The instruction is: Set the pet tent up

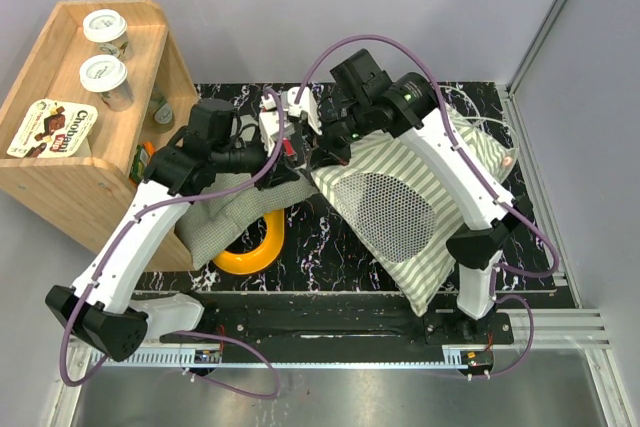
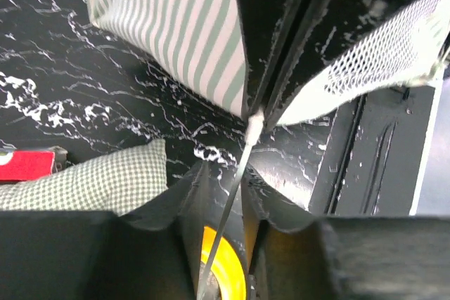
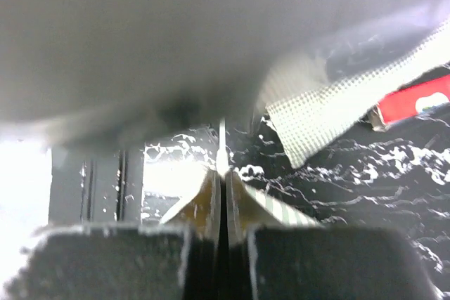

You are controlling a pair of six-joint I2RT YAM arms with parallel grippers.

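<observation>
**Passing a springy pole between two sets of fingers**

The left gripper (image 2: 223,171) has its fingers a little apart. The thin pole (image 2: 246,147) runs loose through the gap, and as far as I can tell it touches neither pad. The right gripper (image 3: 225,177) is closed tight on the same pole, pinching it at the white tip just beyond the left fingertips. The right side alone appears to carry it.

The tent (image 1: 430,272) lies collapsed on the table (image 2: 70,89). Seen from the left wrist, its striped cloth is beyond the left fingers and off to their left. Its mesh window (image 2: 380,68) is beyond them to their right. The checked cushion (image 2: 91,180) sits just left of those fingers and a yellow ring (image 2: 226,265) lies beneath them; neither belongs to the job.

The step looks like steering the pole into place on the tent.

- **Grip:** the right fingers should hold firm at the tip and lead, with the left fingers as a loose guide.
- **Handover:** if the grip is to change sides, the left fingers should close further down the pole before the right lets go.
- **Pace and line:** go slowly, because the pole is springy and could whip out sideways. Keep it in line between both sets of fingers, and keep the tip off the mesh, where it may snag.
</observation>
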